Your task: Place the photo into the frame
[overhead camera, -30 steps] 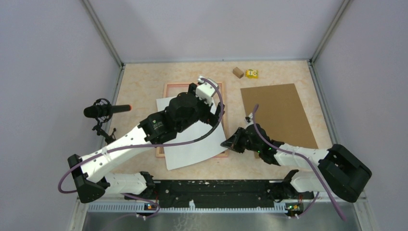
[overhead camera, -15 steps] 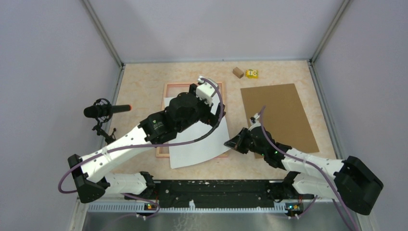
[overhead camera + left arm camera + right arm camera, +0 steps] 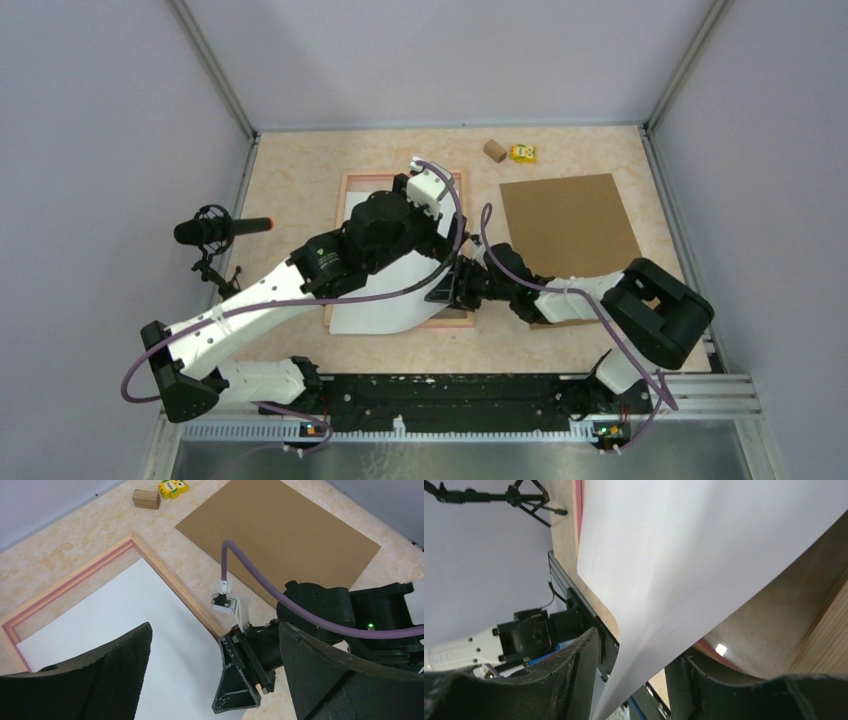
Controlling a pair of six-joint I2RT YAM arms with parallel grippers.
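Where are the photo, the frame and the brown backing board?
photo (image 3: 125, 615), left wrist view, on its plain white back.
frame (image 3: 175, 582), left wrist view, on the wooden rail nearest the board.
brown backing board (image 3: 280, 535), left wrist view, on its bare middle.

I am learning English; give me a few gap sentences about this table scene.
The photo lies with its ____ side up.
The brown board lies to the ____ of the frame.
The left gripper has its jaws ____.
The wooden block sits beside a ____ toy.
Missing words: white, right, open, yellow.
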